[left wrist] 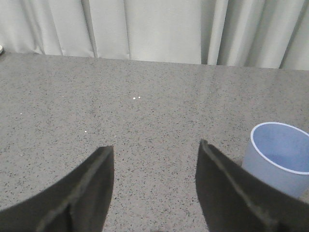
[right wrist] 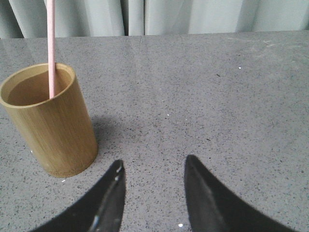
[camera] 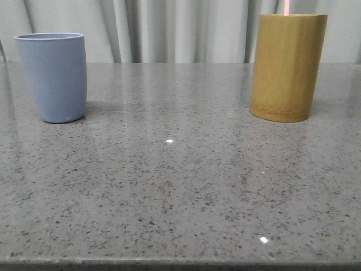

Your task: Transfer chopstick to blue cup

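Note:
The blue cup stands upright at the far left of the table; it also shows in the left wrist view, empty inside. A pale pink chopstick sticks up out of the tall bamboo holder at the far right; it shows in the right wrist view leaning inside the holder. My left gripper is open and empty, over bare table beside the blue cup. My right gripper is open and empty, over bare table beside the bamboo holder. Neither gripper shows in the front view.
The grey speckled stone table runs to a front edge at the bottom of the front view. Pale curtains hang behind the table's far edge.

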Motion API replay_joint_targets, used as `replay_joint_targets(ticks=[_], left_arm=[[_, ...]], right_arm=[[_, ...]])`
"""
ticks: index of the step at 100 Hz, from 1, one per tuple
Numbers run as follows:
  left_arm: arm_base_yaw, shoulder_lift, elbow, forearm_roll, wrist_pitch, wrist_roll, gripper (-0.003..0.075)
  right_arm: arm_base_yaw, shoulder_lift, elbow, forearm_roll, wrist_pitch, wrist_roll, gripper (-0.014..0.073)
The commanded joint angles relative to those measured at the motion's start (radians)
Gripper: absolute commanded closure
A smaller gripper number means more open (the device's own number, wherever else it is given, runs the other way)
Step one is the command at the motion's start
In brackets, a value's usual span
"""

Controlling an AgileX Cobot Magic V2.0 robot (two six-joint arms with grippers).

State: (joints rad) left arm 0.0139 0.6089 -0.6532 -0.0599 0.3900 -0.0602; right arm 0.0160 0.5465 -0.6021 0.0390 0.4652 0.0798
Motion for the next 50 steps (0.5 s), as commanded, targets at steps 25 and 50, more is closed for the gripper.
replay_joint_targets(ticks=[25, 50], left_arm=[[0.002, 0.009, -0.046, -0.027, -0.067, -0.012, 0.0330], [0.002, 0.138, -0.186, -0.027, 0.148, -0.012, 0.0330]], right_arm=[[-0.006, 0.010, -0.037, 0.002, -0.074, -0.001, 0.0263], [-0.006, 0.010, -0.037, 0.002, -0.137, -0.001, 0.0263]])
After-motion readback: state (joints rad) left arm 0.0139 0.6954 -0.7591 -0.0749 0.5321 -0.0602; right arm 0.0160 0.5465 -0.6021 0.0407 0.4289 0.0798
